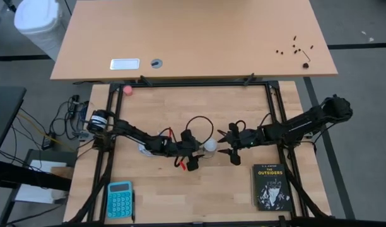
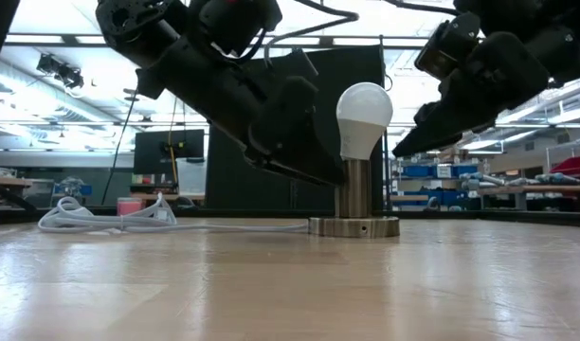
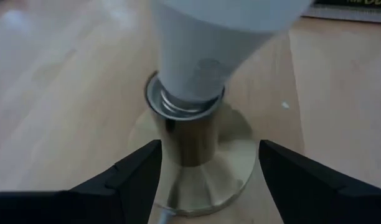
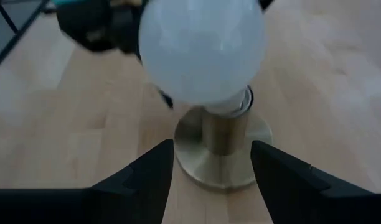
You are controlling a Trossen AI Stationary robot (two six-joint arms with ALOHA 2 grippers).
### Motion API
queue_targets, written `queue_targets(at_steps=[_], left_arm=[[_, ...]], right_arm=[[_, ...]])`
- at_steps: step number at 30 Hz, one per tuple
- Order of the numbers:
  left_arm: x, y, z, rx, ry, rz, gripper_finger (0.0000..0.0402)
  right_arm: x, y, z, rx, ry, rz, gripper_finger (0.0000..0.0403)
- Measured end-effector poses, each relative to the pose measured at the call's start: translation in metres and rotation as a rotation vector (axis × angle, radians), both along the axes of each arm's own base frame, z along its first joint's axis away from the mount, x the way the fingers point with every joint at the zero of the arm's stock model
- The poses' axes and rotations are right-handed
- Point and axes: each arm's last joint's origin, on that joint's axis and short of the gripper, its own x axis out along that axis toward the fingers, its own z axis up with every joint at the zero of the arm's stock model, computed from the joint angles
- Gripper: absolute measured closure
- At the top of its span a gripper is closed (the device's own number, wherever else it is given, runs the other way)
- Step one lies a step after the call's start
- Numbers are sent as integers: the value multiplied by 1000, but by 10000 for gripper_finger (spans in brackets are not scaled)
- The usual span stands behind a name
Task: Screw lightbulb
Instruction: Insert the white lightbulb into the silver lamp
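Looking straight down, the lightbulb [image 1: 209,146] sits at the middle of the wooden table [image 1: 180,189], with the left gripper [image 1: 194,153] at its nine o'clock and the right gripper [image 1: 229,146] at its three o'clock; a book [image 1: 270,186] lies toward five o'clock and a calculator [image 1: 119,199] toward seven.

From table height, the bulb stands upright in the metal socket [image 2: 354,204], whose white cord [image 2: 129,221] trails off at nine o'clock.

The left wrist camera shows its fingers [image 3: 125,180] spread apart beside the socket base, clear of the bulb.

The right wrist camera shows its fingers [image 4: 144,180] apart too, touching nothing.
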Motion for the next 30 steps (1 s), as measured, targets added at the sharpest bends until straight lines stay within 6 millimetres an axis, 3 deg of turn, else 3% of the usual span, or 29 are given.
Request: queue_targets(at_steps=[8,22,30], left_arm=[[2,3,-5,57,-18,85,131],[5,2,-28,-40,43,30,131],[5,2,-31,-47,46,35,131]], right_arm=[[1,0,2,2,-25,3,177],[2,0,3,2,-33,6,177],[2,1,3,13,-29,26,177]])
